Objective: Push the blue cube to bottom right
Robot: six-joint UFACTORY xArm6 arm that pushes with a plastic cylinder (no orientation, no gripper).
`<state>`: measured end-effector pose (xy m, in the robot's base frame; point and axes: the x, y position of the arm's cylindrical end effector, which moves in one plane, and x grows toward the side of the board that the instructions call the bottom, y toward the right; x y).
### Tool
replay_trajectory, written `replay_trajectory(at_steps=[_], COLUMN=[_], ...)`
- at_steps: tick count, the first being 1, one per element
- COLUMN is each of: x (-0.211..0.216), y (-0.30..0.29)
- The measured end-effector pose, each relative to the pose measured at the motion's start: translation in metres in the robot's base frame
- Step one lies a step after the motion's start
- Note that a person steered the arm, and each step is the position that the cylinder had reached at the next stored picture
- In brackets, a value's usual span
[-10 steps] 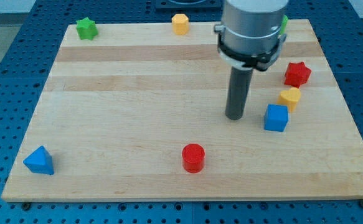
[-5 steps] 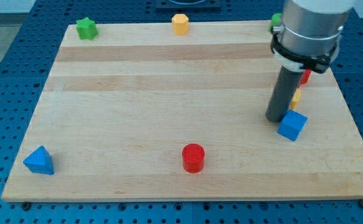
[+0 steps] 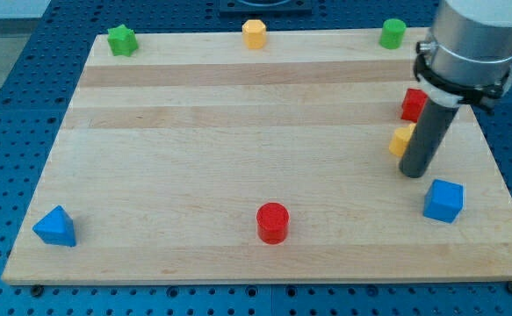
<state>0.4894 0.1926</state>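
Near the board's bottom-right, blue cube (image 3: 443,200) skewed, my tip (image 3: 413,172) just up-left, no claw fitted

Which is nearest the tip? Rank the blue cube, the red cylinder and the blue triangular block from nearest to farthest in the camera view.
1. The blue cube, just toward the view's bottom right of my tip, apart from it.
2. The red cylinder, toward the view's bottom, well to the tip's left.
3. The blue triangular block, at the board's bottom left corner.

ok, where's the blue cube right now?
The blue cube sits near the board's bottom-right corner in the camera view, just below and right of my tip, with the yellow block further up-left.
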Motion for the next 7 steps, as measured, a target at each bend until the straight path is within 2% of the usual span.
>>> replay_trajectory(at_steps=[2, 4, 7], x=[0.038, 0.055, 0.055], y=[0.014, 0.014, 0.019])
